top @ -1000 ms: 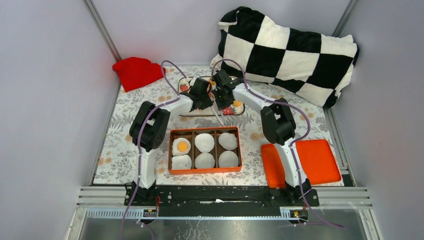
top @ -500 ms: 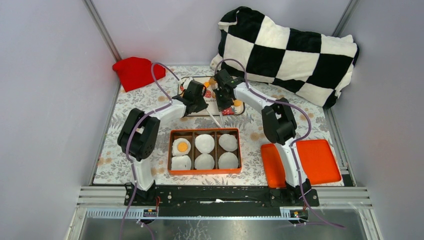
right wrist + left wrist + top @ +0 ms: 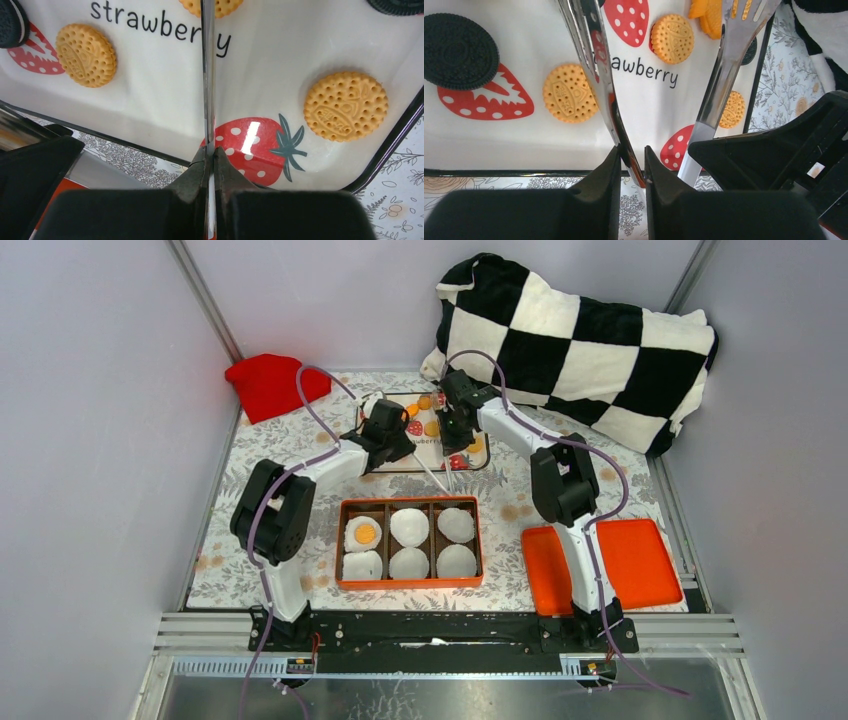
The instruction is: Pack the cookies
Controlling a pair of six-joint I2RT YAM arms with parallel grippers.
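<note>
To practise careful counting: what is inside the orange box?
Six white paper cups, one per compartment of the orange box; the far-left cup holds one orange-yellow cookie. The cups cover the box floor, so anything beneath them cannot be seen.

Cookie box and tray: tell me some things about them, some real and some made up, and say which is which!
1. The box holds six cups. True.
2. Every cup has a cookie in it. False: only the far left one shows a cookie.
3. The left end effector is shut on a metal tool. True.
4. The right end effector is open. False: it is shut on a thin tool.
5. The tray has bananas printed on it. False: it has strawberries.
6. A black cookie lies on the tray. True.
</note>
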